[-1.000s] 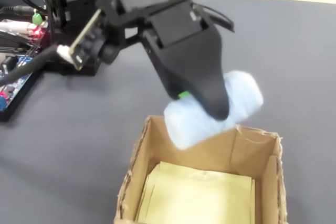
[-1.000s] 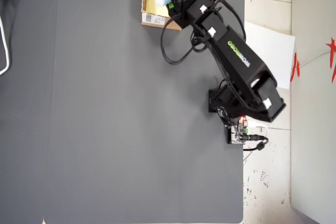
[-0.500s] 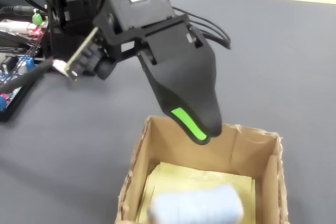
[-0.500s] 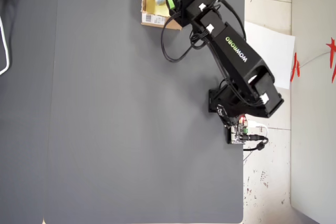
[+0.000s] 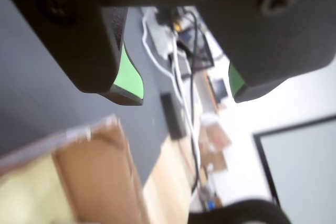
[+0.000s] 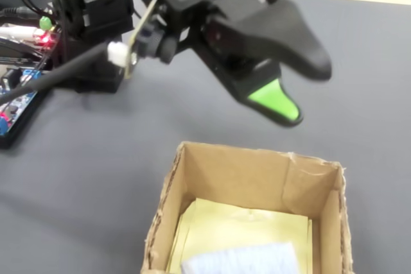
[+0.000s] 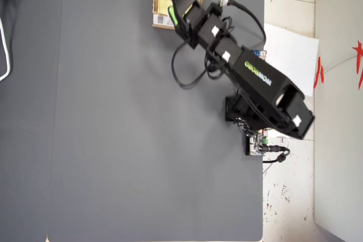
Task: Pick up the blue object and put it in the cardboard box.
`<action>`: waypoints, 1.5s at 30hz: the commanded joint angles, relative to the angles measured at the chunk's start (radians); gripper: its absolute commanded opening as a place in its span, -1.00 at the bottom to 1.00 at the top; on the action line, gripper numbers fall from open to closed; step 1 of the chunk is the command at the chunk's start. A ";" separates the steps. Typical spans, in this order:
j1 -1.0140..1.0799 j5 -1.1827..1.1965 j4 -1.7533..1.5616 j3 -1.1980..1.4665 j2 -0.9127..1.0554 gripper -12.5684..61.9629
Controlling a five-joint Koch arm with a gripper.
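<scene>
pale blue object (image 6: 241, 260) lies inside the cardboard box (image 6: 170, 200); above the box, the gripper (image 6: 297, 94) hangs spread wide, holding nothing.

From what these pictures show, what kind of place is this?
Probably a hobby robotics bench or lab. A small black arm sits on a table under a dark grey mat, with a bare circuit board and cables at its base, and a cardboard box as the drop target.

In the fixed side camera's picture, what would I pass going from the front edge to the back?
Blue object inside the cardboard box → the open jaws with green pads → the black arm base with wires.
</scene>
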 commanded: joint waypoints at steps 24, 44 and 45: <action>-0.503 0.213 -0.322 0.630 0.463 0.21; -0.554 0.207 0.061 0.813 0.463 0.25; -0.554 0.206 0.061 0.813 0.463 0.25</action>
